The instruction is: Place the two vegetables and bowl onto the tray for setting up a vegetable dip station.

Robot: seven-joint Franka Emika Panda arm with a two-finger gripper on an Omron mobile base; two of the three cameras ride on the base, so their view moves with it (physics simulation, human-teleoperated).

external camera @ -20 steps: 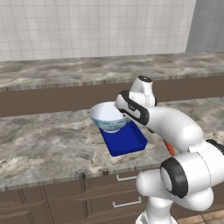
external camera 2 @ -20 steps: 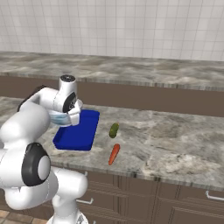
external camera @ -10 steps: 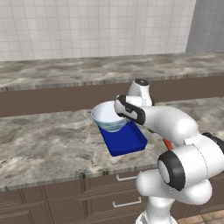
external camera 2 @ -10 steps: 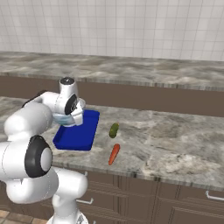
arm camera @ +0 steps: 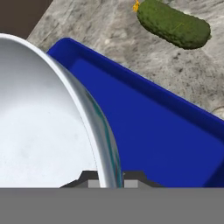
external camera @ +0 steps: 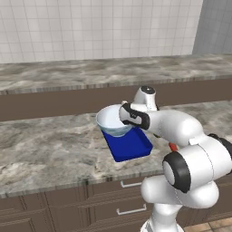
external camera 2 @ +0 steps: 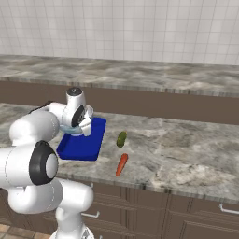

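We pinch the bowl rim between our gripper fingers at frame bottom; the tray lies right of it, underneath, floor bare.

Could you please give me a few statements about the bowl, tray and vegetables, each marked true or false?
1. The gripper is shut on the bowl rim. True.
2. The carrot lies in the tray. False: it lies on the counter, beside the tray.
3. The cucumber is on the counter. True.
4. The bowl is at the tray's near end. False: it is at the far end.
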